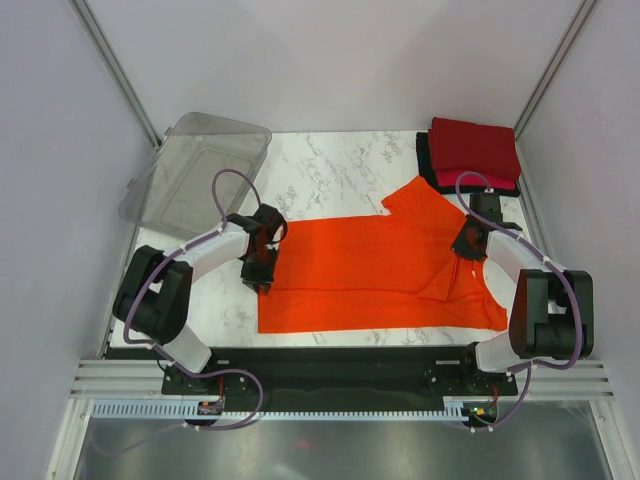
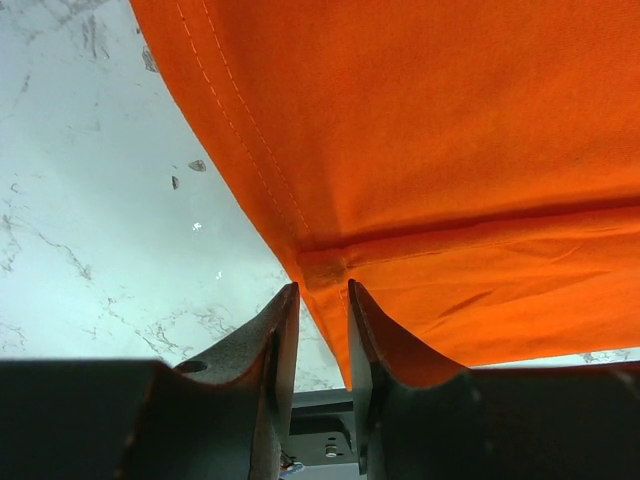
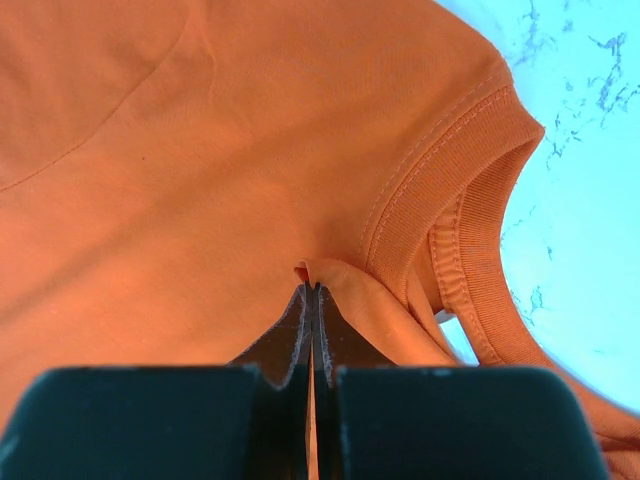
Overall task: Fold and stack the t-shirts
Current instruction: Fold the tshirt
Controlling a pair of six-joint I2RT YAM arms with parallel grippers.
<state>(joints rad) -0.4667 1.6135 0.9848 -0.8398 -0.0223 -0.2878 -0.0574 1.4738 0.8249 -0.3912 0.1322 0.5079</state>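
The bright orange t-shirt (image 1: 375, 270) lies spread across the middle of the marble table, with one sleeve turned up at the back right. My left gripper (image 1: 262, 265) is at the shirt's left edge. In the left wrist view (image 2: 324, 285) its jaws stand narrowly apart, with the hem loose between them. My right gripper (image 1: 468, 242) is by the collar. In the right wrist view (image 3: 311, 290) it is shut on a small fold of orange cloth beside the ribbed collar (image 3: 450, 190). Folded dark red (image 1: 475, 148), pinkish-red (image 1: 492, 184) and black (image 1: 424, 152) shirts are stacked at the back right.
A clear plastic bin (image 1: 195, 175) lies tilted at the back left corner, partly over the table edge. Bare marble table (image 1: 330, 170) shows behind the orange shirt. Frame posts and grey walls close in both sides.
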